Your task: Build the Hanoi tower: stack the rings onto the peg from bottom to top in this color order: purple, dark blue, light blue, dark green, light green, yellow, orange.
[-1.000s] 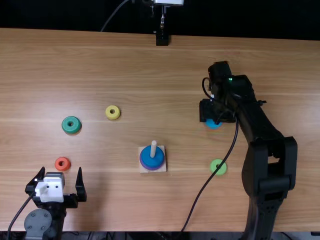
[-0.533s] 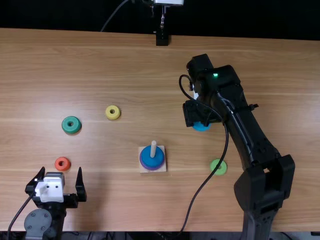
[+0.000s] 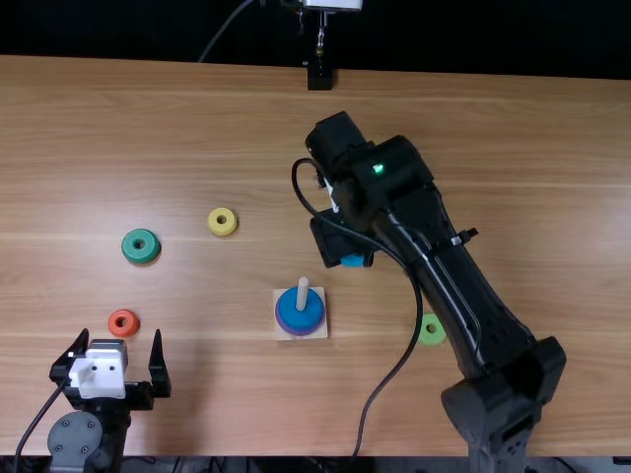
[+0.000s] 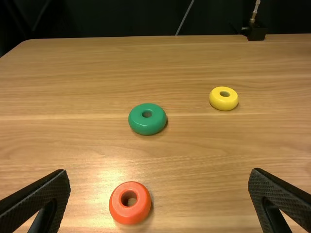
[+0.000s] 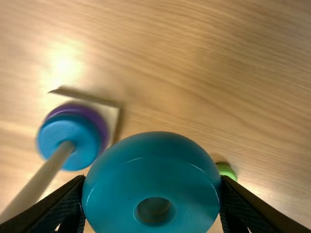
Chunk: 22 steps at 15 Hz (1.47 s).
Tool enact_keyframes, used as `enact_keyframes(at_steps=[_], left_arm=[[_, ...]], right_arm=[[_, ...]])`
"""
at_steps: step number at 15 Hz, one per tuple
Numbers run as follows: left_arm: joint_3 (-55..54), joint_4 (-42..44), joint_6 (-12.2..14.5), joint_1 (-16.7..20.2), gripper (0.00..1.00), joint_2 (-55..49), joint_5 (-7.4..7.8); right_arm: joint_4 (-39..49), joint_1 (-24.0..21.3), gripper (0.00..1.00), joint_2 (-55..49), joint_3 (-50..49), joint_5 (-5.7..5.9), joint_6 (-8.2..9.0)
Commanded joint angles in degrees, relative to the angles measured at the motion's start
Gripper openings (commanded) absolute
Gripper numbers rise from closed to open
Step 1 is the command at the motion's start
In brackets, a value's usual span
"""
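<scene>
The right gripper (image 3: 340, 236) is over the middle of the worktop (image 3: 513, 128), beyond the peg (image 3: 303, 294) as seen from the near edge. Its fingers are parted by the width of the light blue ring (image 3: 352, 260) and press on its two sides; in the right wrist view the ring sits between the pads with its hole facing the camera.

The peg stands upright on a square wooden base (image 3: 283, 332), closer to the near edge of the worktop than to the far one. Around it lies the purple ring (image 3: 280, 321), with the dark blue ring (image 3: 301, 313) on top.

The left gripper (image 3: 120, 333) is at the near edge, toward the left corner, its fingers spread wide and its grip empty. Just past its fingertips lies the orange ring (image 3: 132, 323). The dark green ring (image 3: 140, 255) lies farther from the near edge, toward the left side, and the yellow ring (image 3: 223, 232) lies between it and the peg's line, a little nearer the far edge. The light green ring (image 3: 437, 338) lies right of the peg, toward the near edge, beside the right arm.
</scene>
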Motion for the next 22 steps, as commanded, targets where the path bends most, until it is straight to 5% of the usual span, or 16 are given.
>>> enact_keyframes(at_steps=[1, 10, 22], left_arm=[[-6.00, -4.55, 0.04, 0.37, 1.00, -0.69, -0.35], [-6.00, -4.45, 0.04, 0.37, 1.00, -0.69, -0.35], [-6.00, -4.55, 0.04, 0.37, 1.00, -0.69, -0.35]], right_arm=[[-0.19, 1.87, 0.06, -3.22, 2.38, 0.07, 0.12], [-1.67, 9.87, 0.06, -7.53, 2.38, 0.07, 0.33], [-1.35, 10.39, 0.06, -7.18, 1.77, 0.07, 0.33]])
